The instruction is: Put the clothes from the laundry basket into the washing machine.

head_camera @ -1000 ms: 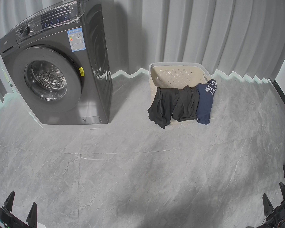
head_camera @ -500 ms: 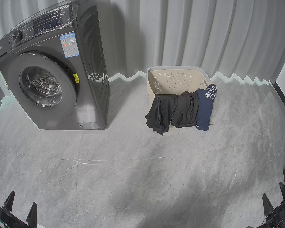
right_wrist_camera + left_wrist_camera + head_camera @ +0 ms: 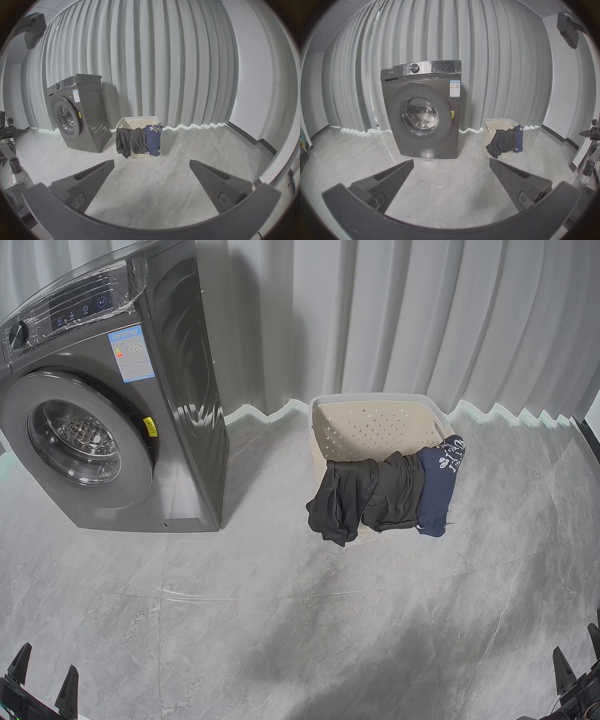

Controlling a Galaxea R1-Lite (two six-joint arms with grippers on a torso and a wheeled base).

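Nothing is loaded yet: the clothes [image 3: 375,490] hang over the front rim of the laundry basket [image 3: 375,424] beside the washing machine [image 3: 112,427], whose door looks shut, while the left gripper [image 3: 450,162] and right gripper [image 3: 150,162] hang spread apart, empty, well short of both.

The left gripper [image 3: 451,161] and right gripper [image 3: 152,161] are alike, matte dark grey. Each has two wedge-shaped fingers [image 3: 390,181] tapering to points, with a round screw [image 3: 380,199] near the base and a ribbed pad [image 3: 496,166] on the inner face.
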